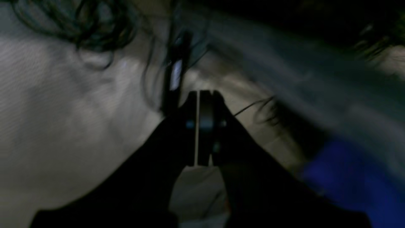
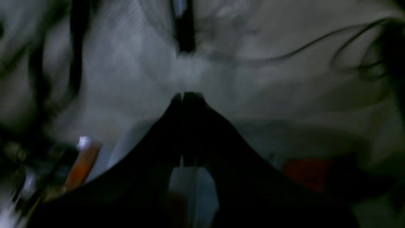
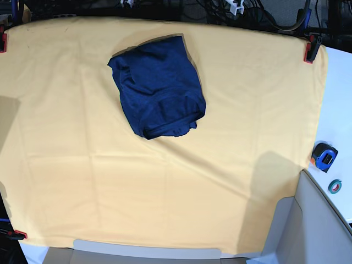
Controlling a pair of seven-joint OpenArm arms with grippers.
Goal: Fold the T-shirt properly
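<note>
The T-shirt (image 3: 159,85) lies as a compact, roughly folded dark navy bundle on the yellow cloth (image 3: 82,165), left of centre toward the far edge in the base view. Only small parts of both arms show at the top edge of that view. In the dark, blurred left wrist view, my left gripper (image 1: 201,95) is shut, its black fingers pressed together with nothing between them. The right wrist view shows my right gripper (image 2: 186,95) shut and empty too. Neither wrist view clearly shows the T-shirt.
Red clamps (image 3: 312,47) pin the cloth at its corners. A blue tape measure (image 3: 324,155) and a small tape roll (image 3: 335,186) lie on the white surface at the right. Dark cables (image 2: 300,47) hang behind the right gripper. A blurred blue patch (image 1: 357,183) fills the left wrist view's lower right.
</note>
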